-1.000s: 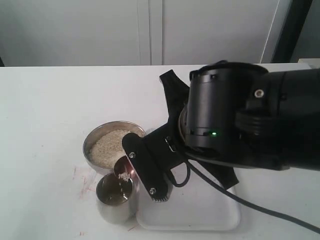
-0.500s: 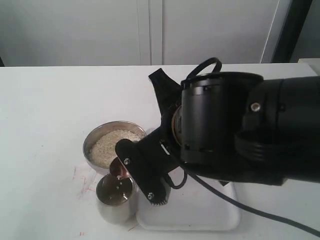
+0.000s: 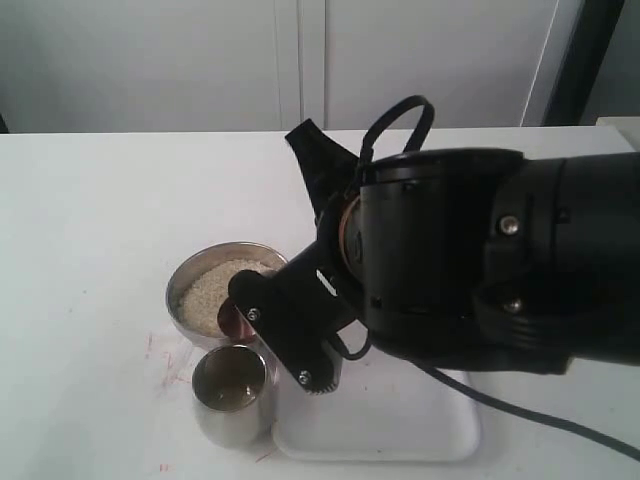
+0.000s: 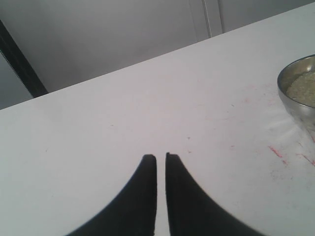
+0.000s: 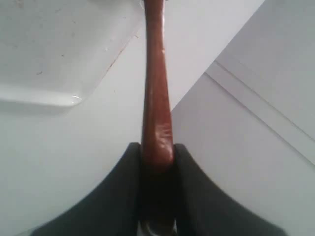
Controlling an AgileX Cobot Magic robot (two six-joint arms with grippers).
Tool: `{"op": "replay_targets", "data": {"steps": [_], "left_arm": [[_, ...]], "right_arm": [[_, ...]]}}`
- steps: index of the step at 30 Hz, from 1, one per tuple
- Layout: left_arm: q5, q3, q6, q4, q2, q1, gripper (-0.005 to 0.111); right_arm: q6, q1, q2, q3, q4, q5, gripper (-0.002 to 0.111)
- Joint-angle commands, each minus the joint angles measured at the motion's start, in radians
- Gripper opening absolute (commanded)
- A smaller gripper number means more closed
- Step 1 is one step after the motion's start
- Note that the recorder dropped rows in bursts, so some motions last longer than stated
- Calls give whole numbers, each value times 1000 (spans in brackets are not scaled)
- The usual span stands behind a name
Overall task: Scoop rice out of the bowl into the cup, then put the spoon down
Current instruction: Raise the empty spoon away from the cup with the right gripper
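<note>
The steel bowl point(image 3: 182, 285) holds off-white rice point(image 3: 212, 290) and stands left of centre. Just in front of it is the smaller steel cup point(image 3: 228, 398), whose inside looks dim. My right gripper point(image 3: 262, 318) is shut on the handle of the reddish-brown spoon point(image 5: 155, 78). The spoon's scoop point(image 3: 234, 320) hangs at the bowl's near rim, just behind the cup. In the right wrist view the handle runs straight out from between the jaws of the right gripper point(image 5: 157, 147). My left gripper point(image 4: 161, 157) is part open and empty, over bare table, with the bowl point(image 4: 295, 91) off to one side.
A white tray point(image 3: 400, 425) lies right of the cup, partly under my right arm, and shows again as the tray point(image 5: 54, 54) beneath the spoon. The bulky black right arm point(image 3: 480, 260) hides much of the table's right side. Faint red marks stain the table point(image 3: 165, 360) beside the cup.
The spoon's scoop has moved from over the cup back toward the bowl's near rim. The rice seen on it a second ago is gone. The right arm shifted left.
</note>
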Motion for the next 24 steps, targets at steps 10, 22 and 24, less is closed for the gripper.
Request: {"op": "replay_targets", "data": {"steps": [10, 22, 24], "left_arm": [[-6, -6, -1, -9, 1, -3, 14], [-6, -6, -1, -9, 1, -3, 14], [-6, -6, -1, -9, 1, -3, 14]], "right_arm": [[540, 54, -26, 0, -9, 152, 0], [1197, 112, -144, 0, 224, 320, 0], [1289, 112, -167, 0, 279, 320, 0]]}}
